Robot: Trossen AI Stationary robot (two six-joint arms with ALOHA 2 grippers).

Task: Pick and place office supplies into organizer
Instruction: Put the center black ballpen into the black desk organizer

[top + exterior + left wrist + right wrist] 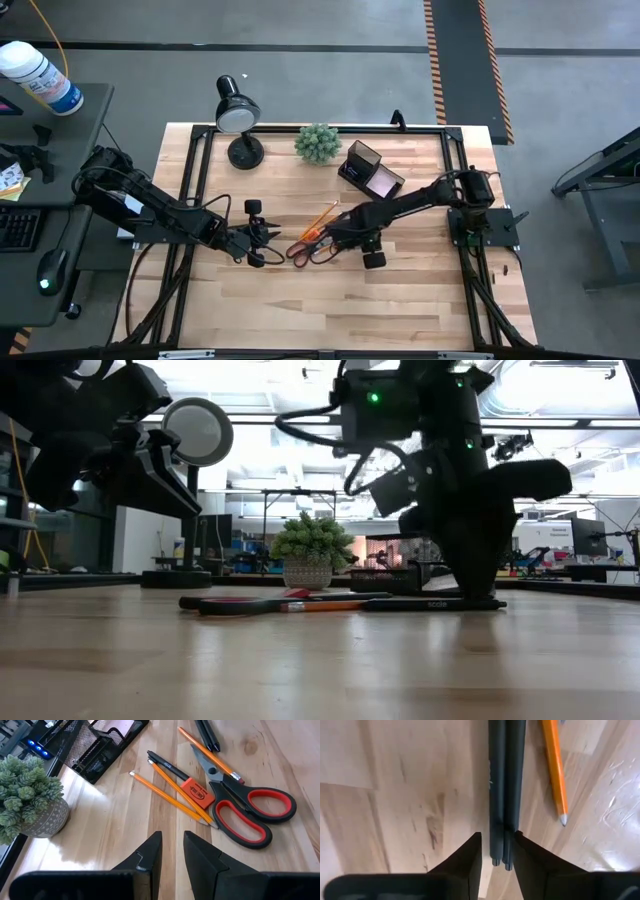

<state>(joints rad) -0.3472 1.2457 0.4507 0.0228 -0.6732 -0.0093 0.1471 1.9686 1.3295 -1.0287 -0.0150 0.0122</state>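
Bright, even overhead light; glare on table (pixel 95 805); backlit silhouetted arms and blown-out ceiling in low view.

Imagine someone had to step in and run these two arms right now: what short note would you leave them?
Right gripper: down on the table, fingers either side of two dark pens; grip unclear.
Left gripper: empty, slightly open, hovering short of the pile.
On the wood: scissors, pencils, an orange eraser.
Organizer: behind the pile, a pink pad in its tray.
Left: pens, pencils, scissors, eraser all still to go.
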